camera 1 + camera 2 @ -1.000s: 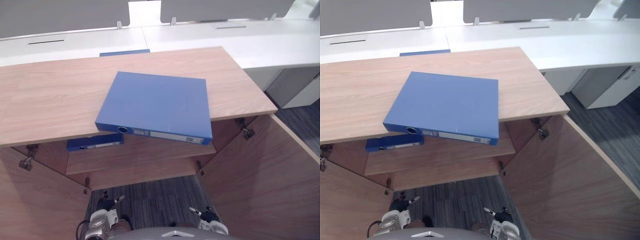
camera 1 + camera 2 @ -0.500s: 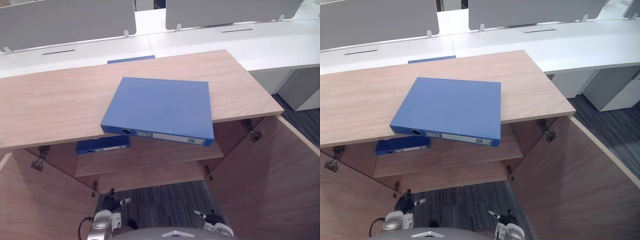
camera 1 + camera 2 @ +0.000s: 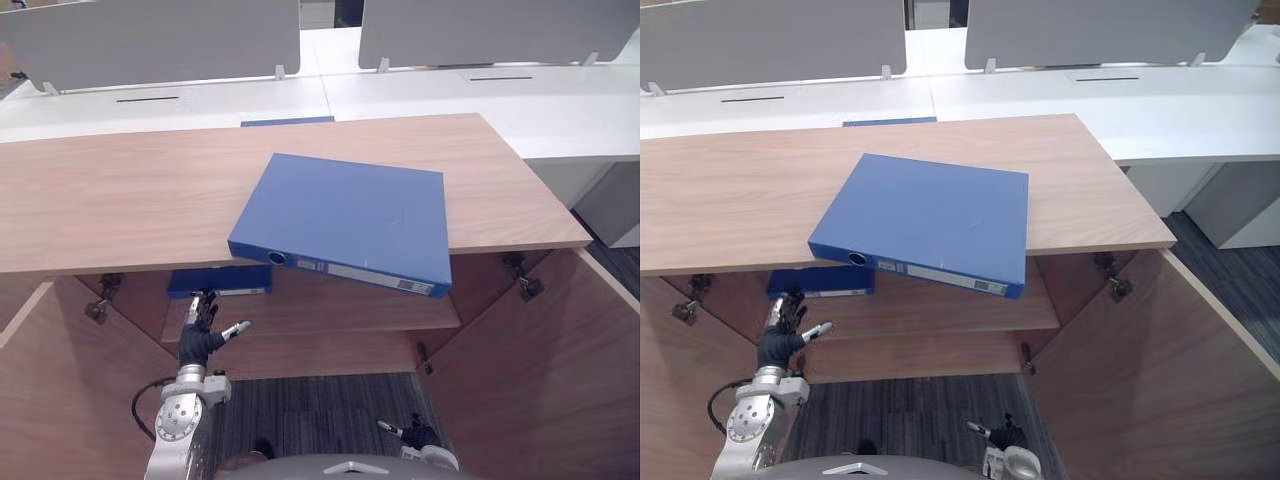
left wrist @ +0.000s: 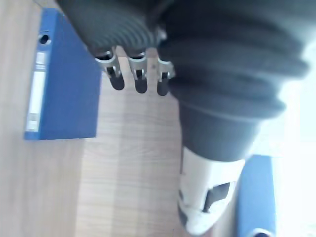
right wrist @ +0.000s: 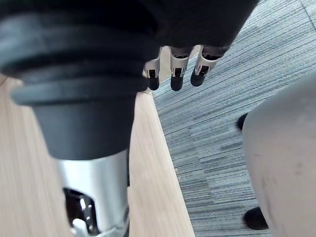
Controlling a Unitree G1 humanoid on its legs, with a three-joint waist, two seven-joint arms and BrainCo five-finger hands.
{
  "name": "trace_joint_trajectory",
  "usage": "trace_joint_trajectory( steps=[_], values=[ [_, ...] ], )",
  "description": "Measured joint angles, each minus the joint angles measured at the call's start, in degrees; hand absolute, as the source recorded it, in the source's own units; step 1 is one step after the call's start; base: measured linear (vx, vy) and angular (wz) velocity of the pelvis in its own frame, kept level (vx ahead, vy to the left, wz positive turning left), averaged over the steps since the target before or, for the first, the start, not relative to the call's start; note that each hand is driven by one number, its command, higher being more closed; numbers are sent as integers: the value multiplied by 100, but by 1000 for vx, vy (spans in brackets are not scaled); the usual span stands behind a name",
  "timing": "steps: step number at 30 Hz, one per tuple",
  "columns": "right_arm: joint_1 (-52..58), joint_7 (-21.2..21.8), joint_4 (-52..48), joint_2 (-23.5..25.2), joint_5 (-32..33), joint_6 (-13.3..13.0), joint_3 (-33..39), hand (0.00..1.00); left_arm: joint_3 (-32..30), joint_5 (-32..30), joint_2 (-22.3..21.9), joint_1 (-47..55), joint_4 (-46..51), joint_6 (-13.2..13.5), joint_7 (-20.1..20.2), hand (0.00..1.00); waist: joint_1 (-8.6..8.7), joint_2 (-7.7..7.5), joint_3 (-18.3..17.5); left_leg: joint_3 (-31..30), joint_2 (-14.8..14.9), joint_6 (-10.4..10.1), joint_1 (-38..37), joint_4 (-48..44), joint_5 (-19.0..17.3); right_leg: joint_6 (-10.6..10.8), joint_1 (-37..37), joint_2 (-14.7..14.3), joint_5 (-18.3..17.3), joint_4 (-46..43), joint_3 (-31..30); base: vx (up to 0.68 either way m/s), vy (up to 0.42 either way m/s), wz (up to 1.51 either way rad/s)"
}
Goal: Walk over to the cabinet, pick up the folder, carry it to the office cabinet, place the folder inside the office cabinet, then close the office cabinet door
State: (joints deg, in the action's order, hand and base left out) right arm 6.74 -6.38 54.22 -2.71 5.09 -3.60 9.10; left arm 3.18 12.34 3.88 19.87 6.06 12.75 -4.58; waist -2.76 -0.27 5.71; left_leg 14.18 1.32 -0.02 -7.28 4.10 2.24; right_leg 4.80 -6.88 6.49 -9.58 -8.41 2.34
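Plainly, the blue folder (image 3: pixel 345 220) lies flat on the wooden tabletop (image 3: pixel 120 200), its near edge overhanging the open cabinet (image 3: pixel 540 380), where a second folder (image 3: pixel 220 282) sits far left on the shelf (image 3: pixel 330 315), near my left hand (image 3: pixel 198 335), fingers (image 4: pixel 139 79) loose and empty like my low right hand's (image 3: pixel 415 438).

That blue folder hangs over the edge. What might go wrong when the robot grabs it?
The folder overhangs the front edge of the cabinet top; a bump from the open left hand just below might tip it off. The hand might instead take the second folder on the shelf, which lies nearer.
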Motion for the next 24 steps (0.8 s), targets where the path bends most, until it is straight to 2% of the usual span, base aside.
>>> trace_joint_trajectory(
  steps=[13, 20, 24],
  values=[
    [-11, -14, 80, -52, -103, -6, -227, 0, 150, 216, -172, 427, 1227, 335, -9, 0, -79, -1, -83, -183, 18, -32, 14, -104, -3, 0, -116, -17, -65, -99, 29, -53, -19, 7],
    [-70, -29, 284, -134, -107, -32, -448, 0, 198, 205, -158, 458, 1845, 415, -28, 0, -71, 10, -174, -324, 22, -3, 3, -111, 73, -3, -204, -42, -63, -93, 135, -30, -22, 9],
    [-96, -27, 327, -156, -108, -59, -474, 0, 202, -128, -10, 382, 2068, 549, -258, 0, -47, 44, -189, -324, 29, -8, -90, -107, 80, -10, -255, -53, -58, -85, 128, 0, 0, 0]
  ],
)
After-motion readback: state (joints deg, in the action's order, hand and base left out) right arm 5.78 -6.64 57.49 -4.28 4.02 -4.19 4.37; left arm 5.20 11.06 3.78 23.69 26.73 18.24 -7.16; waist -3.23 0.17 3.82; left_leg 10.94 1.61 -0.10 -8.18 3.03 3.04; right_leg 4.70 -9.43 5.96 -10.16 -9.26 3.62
